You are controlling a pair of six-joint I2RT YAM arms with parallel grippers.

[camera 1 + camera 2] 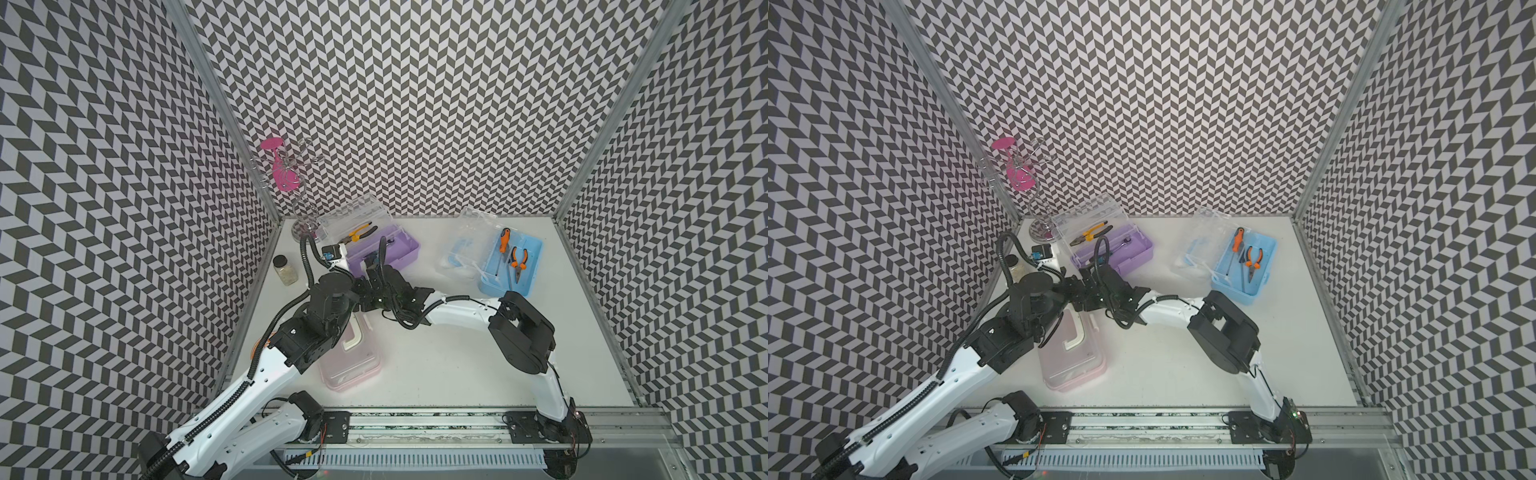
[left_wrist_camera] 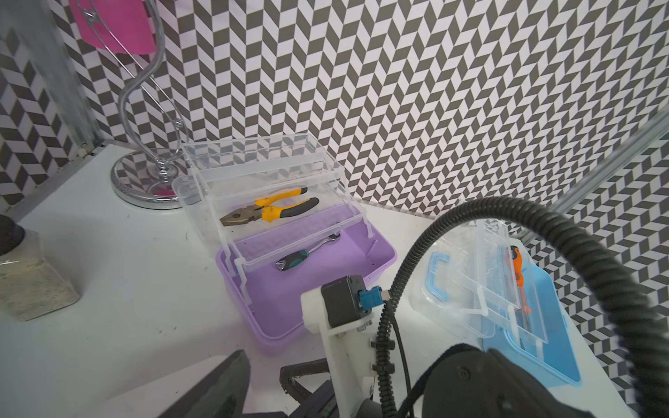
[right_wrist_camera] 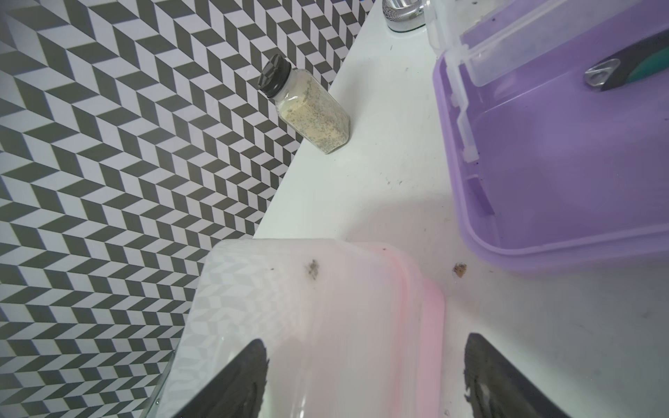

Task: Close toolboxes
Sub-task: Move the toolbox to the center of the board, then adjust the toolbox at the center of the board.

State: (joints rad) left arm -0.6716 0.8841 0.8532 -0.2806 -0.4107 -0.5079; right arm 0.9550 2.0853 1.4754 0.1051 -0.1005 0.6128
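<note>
The pink toolbox (image 1: 357, 365) lies at the front left with its clear lid down and its white handle flat on top. My right gripper (image 3: 365, 340) is open at its far end, one finger over the lid (image 3: 307, 307) and the other over the table beside the pink rim. Behind it the purple toolbox (image 1: 388, 251) stands open, lid and tray raised. The blue toolbox (image 1: 523, 266) stands open at the right. Of my left gripper, only one dark finger (image 2: 231, 380) shows, far out to the side with nothing against it. Both wrists cross above the pink box's far end in both top views.
A glass jar (image 1: 285, 270) with a black cap stands by the left wall. A chrome stand (image 1: 305, 232) holding a pink glass is in the back left corner. Yellow pliers (image 2: 268, 211) lie in the purple box's tray. An orange screwdriver (image 1: 503, 240) and pliers lie in the blue box.
</note>
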